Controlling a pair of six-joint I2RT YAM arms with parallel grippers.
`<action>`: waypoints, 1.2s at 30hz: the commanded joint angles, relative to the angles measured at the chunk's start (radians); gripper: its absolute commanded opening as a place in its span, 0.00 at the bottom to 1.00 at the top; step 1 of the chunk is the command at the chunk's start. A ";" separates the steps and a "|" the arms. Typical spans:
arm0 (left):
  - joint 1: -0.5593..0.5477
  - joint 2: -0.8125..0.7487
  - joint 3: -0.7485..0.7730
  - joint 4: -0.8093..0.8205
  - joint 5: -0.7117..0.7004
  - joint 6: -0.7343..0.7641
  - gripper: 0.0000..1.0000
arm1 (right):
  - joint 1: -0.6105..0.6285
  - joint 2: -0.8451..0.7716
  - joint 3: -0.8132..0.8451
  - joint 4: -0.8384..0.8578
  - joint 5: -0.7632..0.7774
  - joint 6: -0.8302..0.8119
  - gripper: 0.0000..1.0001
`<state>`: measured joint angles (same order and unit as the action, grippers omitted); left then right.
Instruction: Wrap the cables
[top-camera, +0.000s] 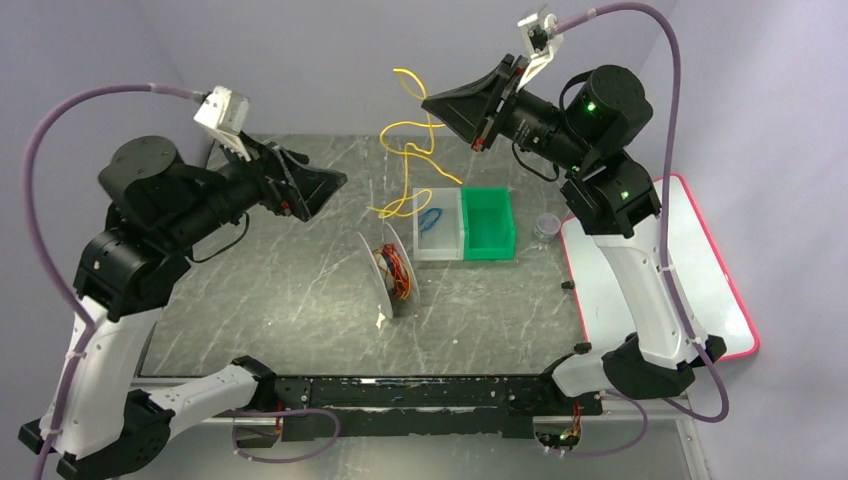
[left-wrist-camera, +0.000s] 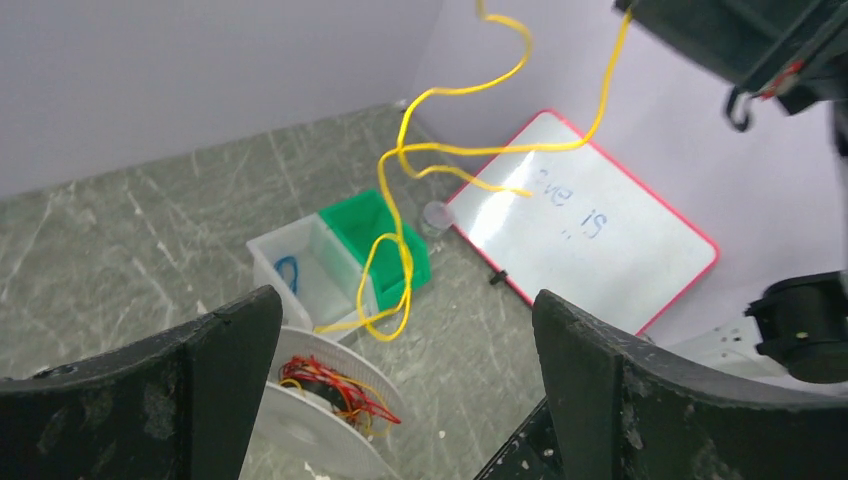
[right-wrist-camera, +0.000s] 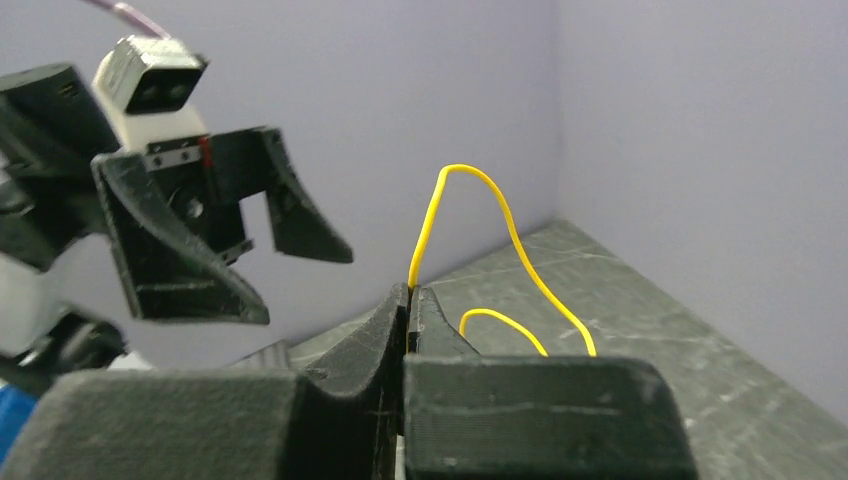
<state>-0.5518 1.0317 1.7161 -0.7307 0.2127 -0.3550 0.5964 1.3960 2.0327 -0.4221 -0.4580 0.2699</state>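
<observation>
While my right claw (right-wrist-camera: 411, 292) pinches the yellow cable (right-wrist-camera: 462, 167) high above the worktop (top-camera: 300, 300), its tail seemingly reaching the spool (top-camera: 390, 270), my left claw (left-wrist-camera: 400, 330) gapes empty; I should guide slack gently.

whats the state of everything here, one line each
yellow cable: lifted, loopy, pinched in right gripper
right gripper: shut on yellow cable
left gripper: open, empty, raised
spool: on edge, red wire wound on it
clear bin: holds blue coil
green bin: looks empty
</observation>
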 joint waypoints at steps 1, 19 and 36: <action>-0.005 -0.028 0.019 0.075 0.098 -0.054 0.99 | 0.001 -0.038 -0.057 0.162 -0.242 0.132 0.00; -0.005 -0.054 -0.134 0.159 0.278 -0.160 0.97 | 0.163 -0.014 -0.104 0.326 -0.371 0.242 0.00; -0.004 -0.111 -0.194 0.146 0.343 -0.157 0.17 | 0.203 -0.072 -0.183 0.279 -0.301 0.179 0.00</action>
<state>-0.5518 0.9455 1.5311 -0.5945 0.5133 -0.5144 0.7937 1.3624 1.8690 -0.1246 -0.7834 0.4706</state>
